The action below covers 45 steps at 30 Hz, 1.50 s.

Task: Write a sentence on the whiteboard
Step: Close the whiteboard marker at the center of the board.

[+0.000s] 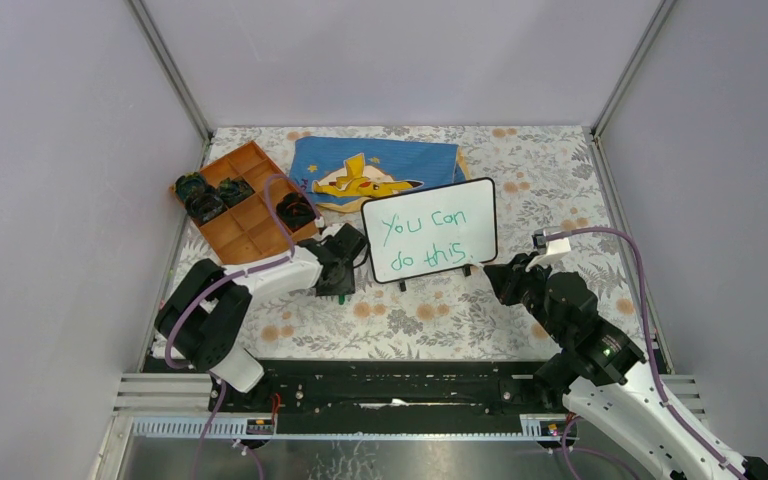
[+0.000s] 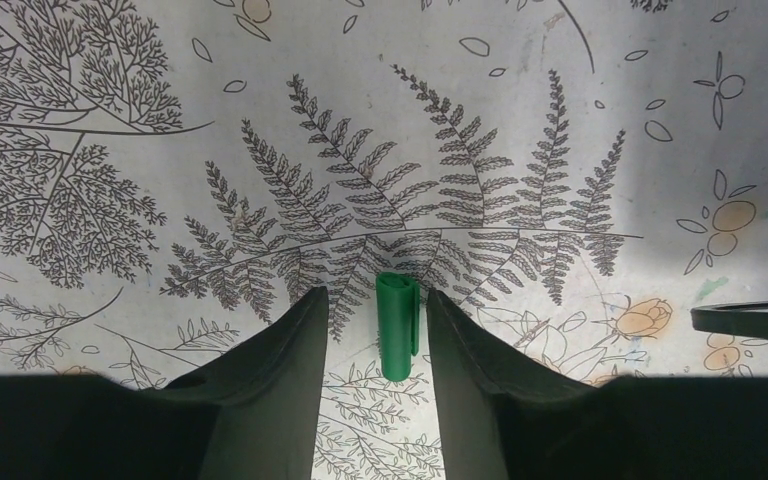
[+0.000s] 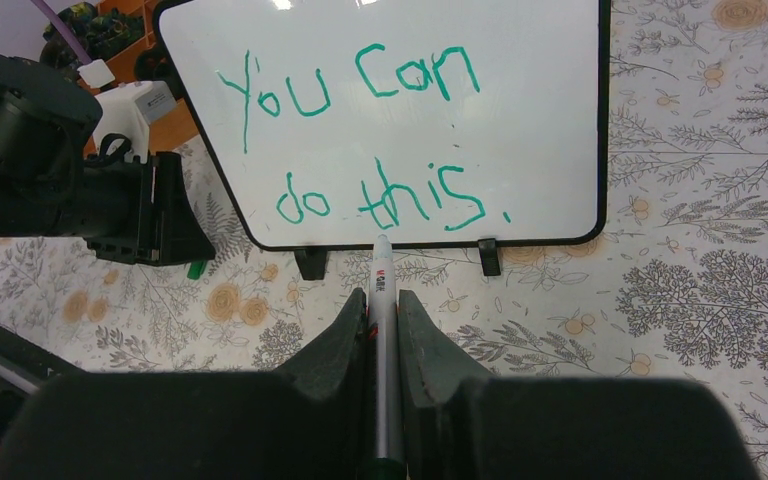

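Note:
The whiteboard (image 1: pixel 430 205) stands tilted on black feet mid-table, and fills the top of the right wrist view (image 3: pixel 550 120). The sentence (image 1: pixel 422 240) in green reads "You can do this." in two lines (image 3: pixel 360 140). My right gripper (image 1: pixel 495 275) is shut on a white marker (image 3: pixel 382 270), tip uncapped, just below the board's bottom edge. My left gripper (image 1: pixel 345 285) is left of the board, pointing down at the table, jaws open (image 2: pixel 375 292). A green marker cap (image 2: pixel 398 325) lies on the cloth between its fingers, close to the right one; whether they touch I cannot tell.
An orange compartment tray (image 1: pixel 252 158) holding several dark objects sits at the back left. A blue Pikachu cloth (image 1: pixel 370 170) lies behind the board. Grey walls close in both sides and the back. A floral tablecloth (image 1: pixel 560 180) covers the table.

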Tool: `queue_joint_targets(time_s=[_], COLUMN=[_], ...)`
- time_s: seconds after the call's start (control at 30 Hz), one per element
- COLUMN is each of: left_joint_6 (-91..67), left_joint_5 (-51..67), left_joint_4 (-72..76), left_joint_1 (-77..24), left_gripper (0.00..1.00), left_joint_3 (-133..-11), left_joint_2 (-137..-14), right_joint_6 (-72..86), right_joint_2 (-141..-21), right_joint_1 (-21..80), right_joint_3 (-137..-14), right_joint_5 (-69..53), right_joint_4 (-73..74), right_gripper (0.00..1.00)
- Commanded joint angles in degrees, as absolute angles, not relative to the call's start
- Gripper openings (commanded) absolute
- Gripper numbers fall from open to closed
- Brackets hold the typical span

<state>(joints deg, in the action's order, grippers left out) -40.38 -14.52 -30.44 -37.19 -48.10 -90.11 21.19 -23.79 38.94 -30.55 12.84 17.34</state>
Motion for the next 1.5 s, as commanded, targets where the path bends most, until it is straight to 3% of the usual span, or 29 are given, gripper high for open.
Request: queue_joint_targets(time_s=[0.0, 1.0, 1.47], left_joint_6=[-42.6, -46.0, -45.8], left_joint_5=[-16.0, -17.0, -15.7], left_joint_4=[-29.4, -30.1, -30.9], left_joint_1=[-38.3, -40.4, -41.0], left_gripper=[0.47, 0.31, 0.41], left_joint_3=[-48.0, -45.6, -43.9], left_joint_2=[-91.9, -92.6, -90.5], right_joint_6=[20.3, 20.7, 20.7], right_joint_2=[-23.1, -22.5, -22.3], right_joint_1=[38.6, 38.7, 38.6], right_joint_3=[-31.1, -30.5, -30.4], right_joint_5=[14.0, 14.5, 14.5], right_joint_4=[15.7, 15.8, 15.7], right_gripper=[0.0, 0.0, 0.0])
